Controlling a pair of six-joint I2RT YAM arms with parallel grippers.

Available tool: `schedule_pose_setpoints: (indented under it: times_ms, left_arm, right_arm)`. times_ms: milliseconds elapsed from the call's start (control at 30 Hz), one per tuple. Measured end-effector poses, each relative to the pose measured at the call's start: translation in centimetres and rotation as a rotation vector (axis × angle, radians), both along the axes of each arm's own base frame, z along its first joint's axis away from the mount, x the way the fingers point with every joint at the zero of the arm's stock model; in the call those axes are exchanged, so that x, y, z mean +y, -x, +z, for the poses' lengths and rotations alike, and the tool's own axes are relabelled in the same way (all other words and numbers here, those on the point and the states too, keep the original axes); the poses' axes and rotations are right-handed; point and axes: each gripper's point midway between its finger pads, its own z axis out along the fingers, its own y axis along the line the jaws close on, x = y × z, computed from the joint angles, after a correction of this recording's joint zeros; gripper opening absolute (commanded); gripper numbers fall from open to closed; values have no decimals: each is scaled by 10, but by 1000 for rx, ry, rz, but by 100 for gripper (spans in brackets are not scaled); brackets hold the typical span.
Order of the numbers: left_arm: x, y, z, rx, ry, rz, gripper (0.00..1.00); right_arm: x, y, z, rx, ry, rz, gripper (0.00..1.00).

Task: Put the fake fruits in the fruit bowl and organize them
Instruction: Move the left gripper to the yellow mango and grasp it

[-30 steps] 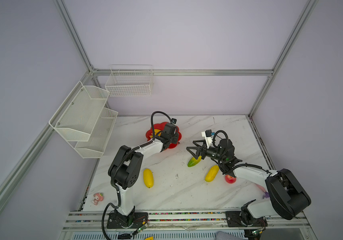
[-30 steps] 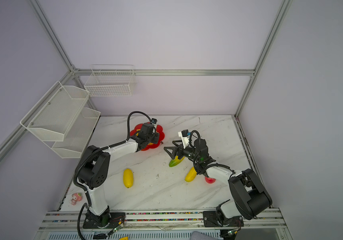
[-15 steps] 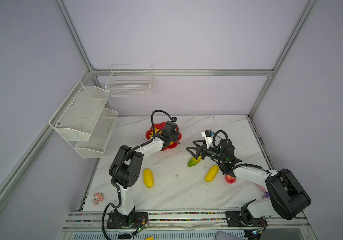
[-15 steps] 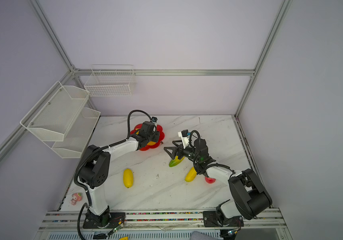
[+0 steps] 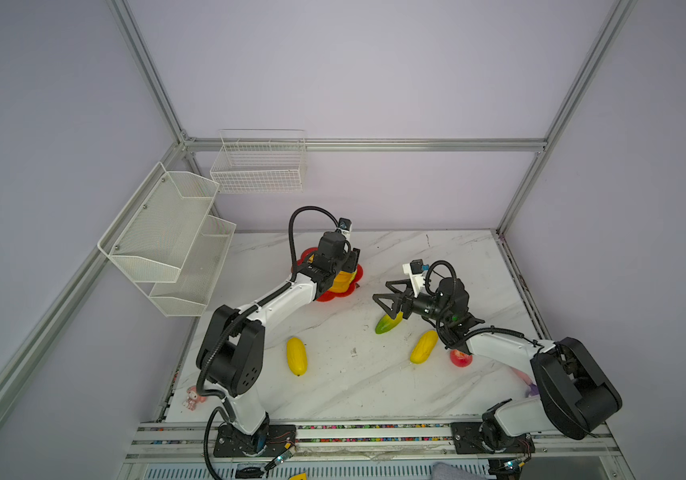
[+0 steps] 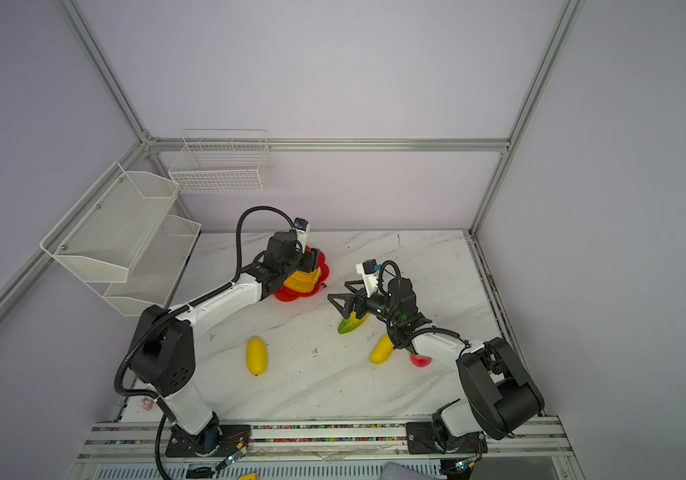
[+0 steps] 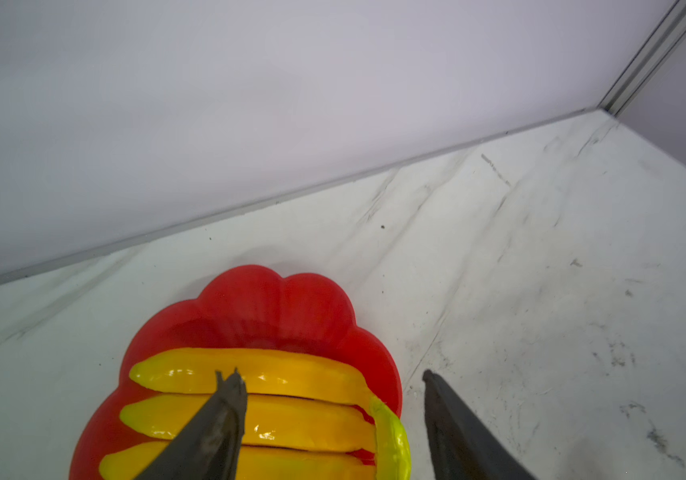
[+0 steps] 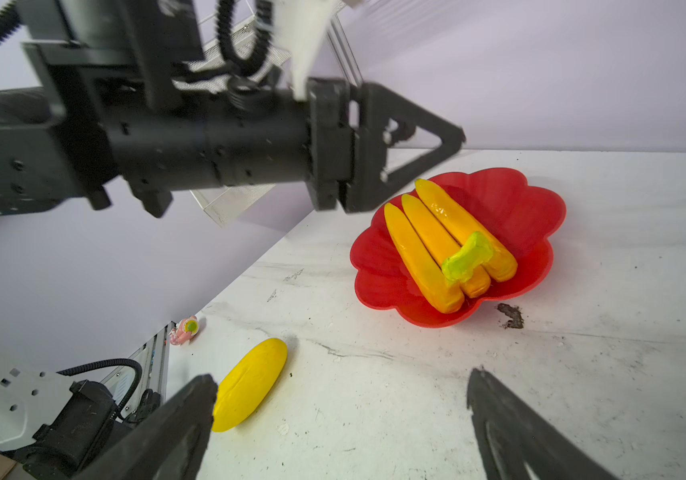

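Note:
The red flower-shaped fruit bowl (image 5: 324, 296) (image 6: 287, 296) (image 7: 258, 299) (image 8: 536, 208) sits at the back of the marble table. The banana bunch (image 5: 343, 283) (image 6: 302, 283) (image 7: 291, 409) (image 8: 428, 241) lies in it. My left gripper (image 5: 349, 266) (image 7: 331, 375) hangs open just above the bunch, holding nothing. My right gripper (image 5: 382, 291) (image 6: 337, 291) (image 8: 342, 378) is open and empty, above the yellow-green oval (image 5: 387, 324) (image 6: 351, 325). Two yellow ovals (image 5: 296, 356) (image 5: 423, 347) and the red apple (image 5: 460, 358) (image 6: 420, 360) lie on the table.
White mesh baskets (image 5: 166, 237) and a wire basket (image 5: 258, 166) hang on the left and back walls. A pink doll (image 5: 193, 397) (image 8: 185, 330) lies at the front left edge. A purple object (image 5: 532, 390) peeks out beside the right arm's base. A dark scrap (image 8: 509, 316) lies by the bowl.
My left gripper has opened over the bowl and let go of the banana bunch, which now rests in the bowl. The right arm has not moved.

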Motion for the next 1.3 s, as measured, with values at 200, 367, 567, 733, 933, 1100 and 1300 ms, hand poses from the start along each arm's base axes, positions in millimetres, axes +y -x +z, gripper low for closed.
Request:
schedule_pose_setpoints:
  times_ms: [200, 367, 567, 733, 933, 1100, 1300]
  left_arm:
    - [39, 57, 11, 36, 30, 69, 67]
    - [83, 118, -43, 234, 10, 216, 66]
    - [121, 201, -109, 449, -10, 361, 67]
    - [138, 242, -139, 538, 22, 434, 68]
    - [143, 263, -171, 619, 44, 456, 69]
    - [135, 257, -176, 619, 77, 443, 69]
    - [130, 250, -193, 649, 55, 457, 67]
  right_arm:
    - [6, 15, 1, -19, 51, 14, 97]
    - [42, 65, 1, -91, 123, 133, 97]
    - [75, 116, -13, -150, 193, 284, 97]
    - [79, 121, -17, -170, 211, 308, 97]
    - [82, 122, -24, -164, 227, 335, 97]
    - [85, 123, -36, -143, 245, 353, 97]
    - [85, 123, -42, -134, 258, 359, 97]
